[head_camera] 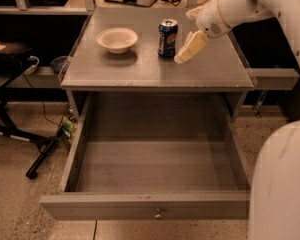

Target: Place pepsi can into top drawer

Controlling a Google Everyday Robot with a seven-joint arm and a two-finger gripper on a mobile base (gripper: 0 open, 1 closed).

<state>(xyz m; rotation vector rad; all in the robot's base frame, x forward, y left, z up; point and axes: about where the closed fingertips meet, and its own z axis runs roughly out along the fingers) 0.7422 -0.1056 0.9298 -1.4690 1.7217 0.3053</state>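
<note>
My gripper (189,31) hangs over the tabletop (140,69), spread wide, just right of the upright pepsi can (167,37), not gripping it. The top drawer (115,207) stands open below.

- pepsi can (168,38): dark blue, round red-white-blue logo, silver top.
- bowl (117,39), left of the pepsi can: cream.
- gripper (188,49), just right of the pepsi can: cream-white.
- top drawer (115,208): plain grey; knob (158,214) metallic.

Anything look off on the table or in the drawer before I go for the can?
Nothing stands out. The can stands upright on the table, bowl upright left of it, drawer open, gripper just right of the can.
</note>
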